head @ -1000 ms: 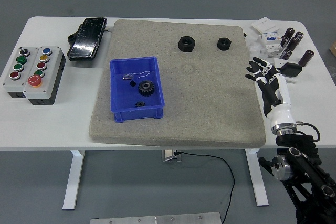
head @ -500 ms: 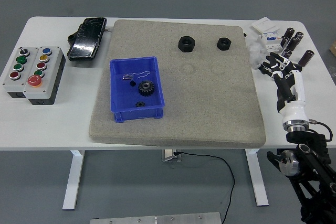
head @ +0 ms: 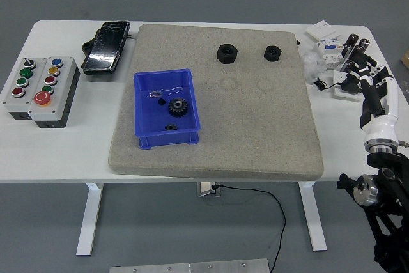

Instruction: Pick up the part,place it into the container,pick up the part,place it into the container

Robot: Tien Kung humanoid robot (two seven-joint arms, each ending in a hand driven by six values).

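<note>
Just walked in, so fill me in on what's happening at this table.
The right robot hand hovers over the parts at the table's right edge, holding nothing. The blue container on the grey mat holds a black gear and smaller pieces. Two black nuts sit on the mat's far side. No left arm shows.
</note>
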